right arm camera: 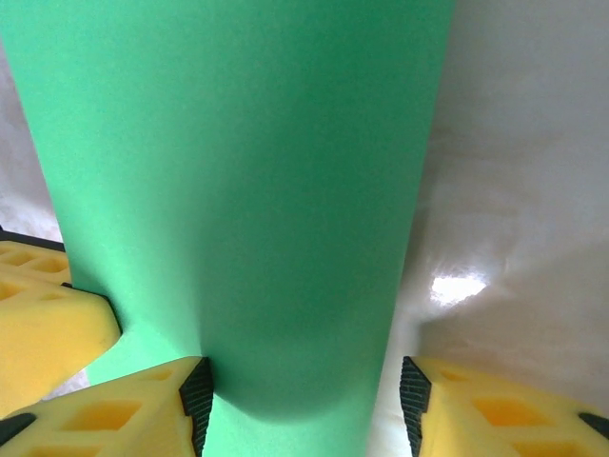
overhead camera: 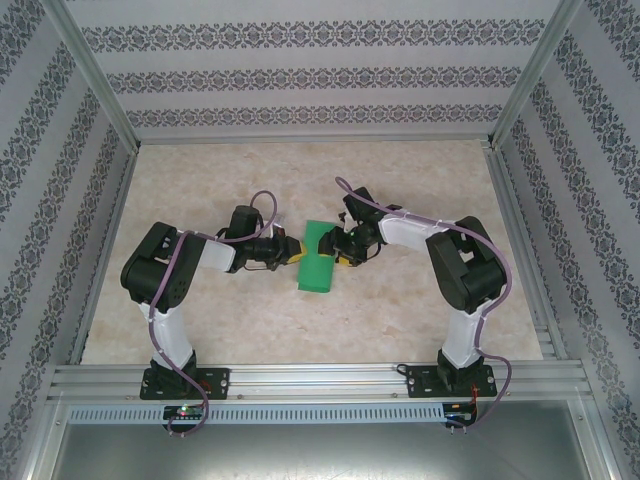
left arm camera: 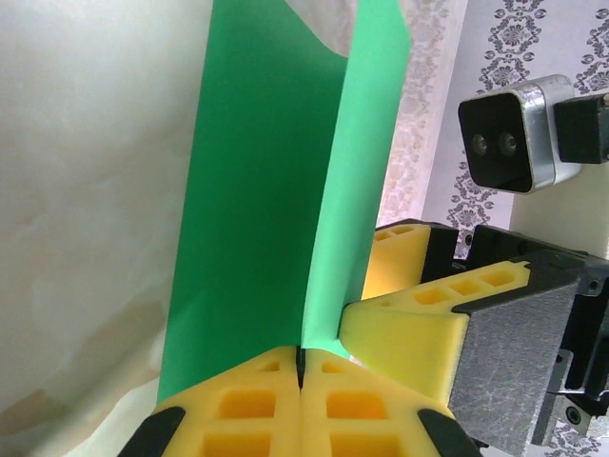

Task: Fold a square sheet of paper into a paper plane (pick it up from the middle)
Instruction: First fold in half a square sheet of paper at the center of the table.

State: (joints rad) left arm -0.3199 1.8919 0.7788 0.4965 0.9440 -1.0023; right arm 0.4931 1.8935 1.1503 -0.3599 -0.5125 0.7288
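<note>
The bright green square sheet of paper (overhead camera: 318, 260) lies bent over on itself in the middle of the table, between my two grippers. My left gripper (overhead camera: 291, 250) is shut on the sheet's edge (left arm camera: 301, 367), and two green panels (left arm camera: 257, 190) run away from its pinched yellow fingers. My right gripper (overhead camera: 346, 251) stands open around the rounded bend of the sheet (right arm camera: 257, 190). Its left pad (right arm camera: 197, 395) touches the paper and its right pad (right arm camera: 411, 395) stands slightly off it. In the left wrist view a yellow finger (left arm camera: 409, 328) of the right gripper presses beside the sheet.
The beige marbled tabletop (overhead camera: 220, 310) is ringed by an aluminium frame (overhead camera: 300, 380) and patterned walls. The right arm's wrist camera (left arm camera: 509, 138) hangs close to my left gripper. A left gripper finger (right arm camera: 43, 319) shows at the left edge of the right wrist view.
</note>
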